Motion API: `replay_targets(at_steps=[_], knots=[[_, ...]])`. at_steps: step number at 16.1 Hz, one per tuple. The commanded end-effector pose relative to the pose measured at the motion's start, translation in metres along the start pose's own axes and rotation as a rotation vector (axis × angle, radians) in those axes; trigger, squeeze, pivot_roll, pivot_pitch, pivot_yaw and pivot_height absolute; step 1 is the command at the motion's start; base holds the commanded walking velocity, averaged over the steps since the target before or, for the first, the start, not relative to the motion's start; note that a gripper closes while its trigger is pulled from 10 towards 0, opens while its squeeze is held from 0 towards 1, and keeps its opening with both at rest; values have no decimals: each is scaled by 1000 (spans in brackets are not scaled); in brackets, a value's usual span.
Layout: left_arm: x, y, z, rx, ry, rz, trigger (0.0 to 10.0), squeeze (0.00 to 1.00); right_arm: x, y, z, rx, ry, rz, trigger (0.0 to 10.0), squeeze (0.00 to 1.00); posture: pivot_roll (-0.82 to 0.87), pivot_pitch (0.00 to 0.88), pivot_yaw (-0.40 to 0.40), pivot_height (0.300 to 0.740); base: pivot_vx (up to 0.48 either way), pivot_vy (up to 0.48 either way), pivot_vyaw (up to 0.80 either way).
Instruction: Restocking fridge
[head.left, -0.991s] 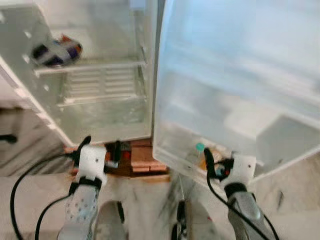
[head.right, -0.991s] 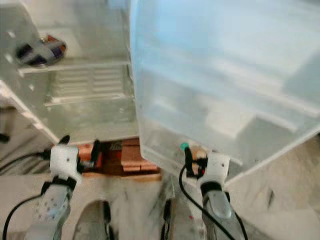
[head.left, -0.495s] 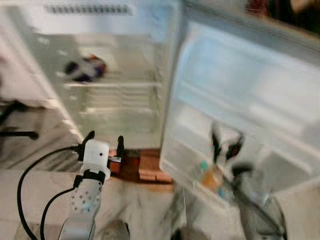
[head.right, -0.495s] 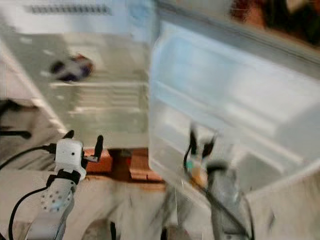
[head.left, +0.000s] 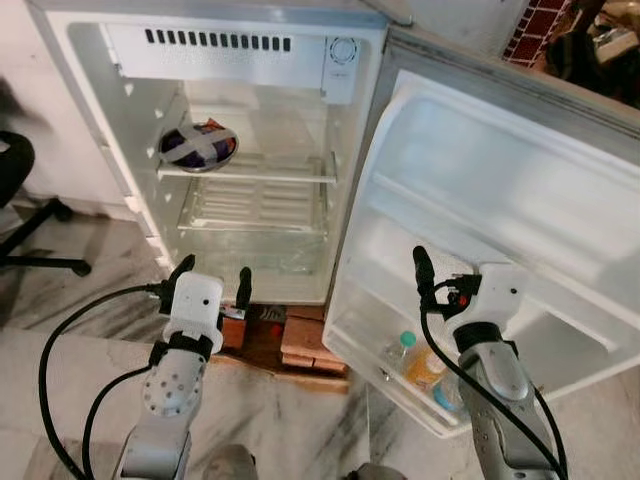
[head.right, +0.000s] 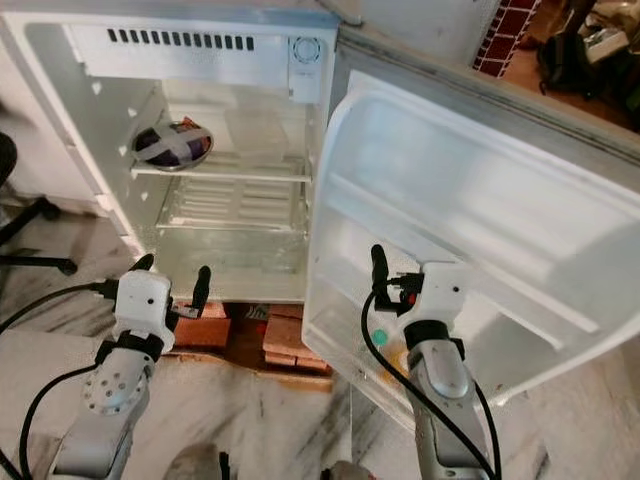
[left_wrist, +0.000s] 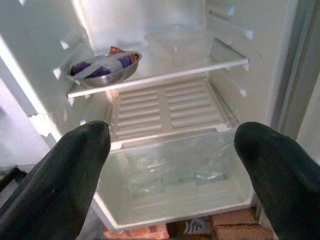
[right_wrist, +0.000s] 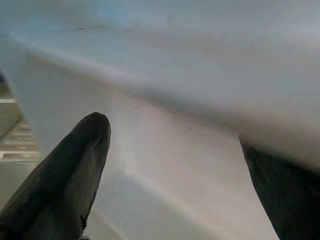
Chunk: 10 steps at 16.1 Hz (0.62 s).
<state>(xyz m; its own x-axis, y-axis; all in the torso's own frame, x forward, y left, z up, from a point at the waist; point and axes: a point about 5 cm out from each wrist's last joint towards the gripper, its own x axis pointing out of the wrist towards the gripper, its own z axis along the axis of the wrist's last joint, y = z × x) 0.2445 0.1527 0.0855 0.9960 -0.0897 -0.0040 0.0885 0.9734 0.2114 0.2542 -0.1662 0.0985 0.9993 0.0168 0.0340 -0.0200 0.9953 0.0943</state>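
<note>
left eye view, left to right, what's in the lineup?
office chair base → metal bowl on the fridge shelf → left gripper → bricks under the fridge → bottles in the door's bottom bin → open fridge door

White fridge (head.left: 250, 150) stands open; bottles (head.left: 420, 362) in its door shelf.

One open fridge (head.left: 215, 60) with one door (head.left: 520, 200), one metal bowl (head.left: 199, 147) and one clear container (left_wrist: 177, 42) on one shelf (head.left: 250, 175), one crisper drawer (left_wrist: 170, 160), three bottles (head.left: 410, 355) in the door rack, and two grippers (head.left: 213, 283).
</note>
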Motion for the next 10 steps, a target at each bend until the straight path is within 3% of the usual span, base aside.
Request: replay_targets(at_steps=[1,10], knots=[[-2,-1,-4,9,15,-16,10000,0,-3,-2,-6,4,35,0,10000,0,112,77,-28,740,-319,0,0],[-3,-2,-6,11,31,-15,10000,0,-5,-1,-16,12,95,13,10000,0,124,75,-35,740,-326,0,0]])
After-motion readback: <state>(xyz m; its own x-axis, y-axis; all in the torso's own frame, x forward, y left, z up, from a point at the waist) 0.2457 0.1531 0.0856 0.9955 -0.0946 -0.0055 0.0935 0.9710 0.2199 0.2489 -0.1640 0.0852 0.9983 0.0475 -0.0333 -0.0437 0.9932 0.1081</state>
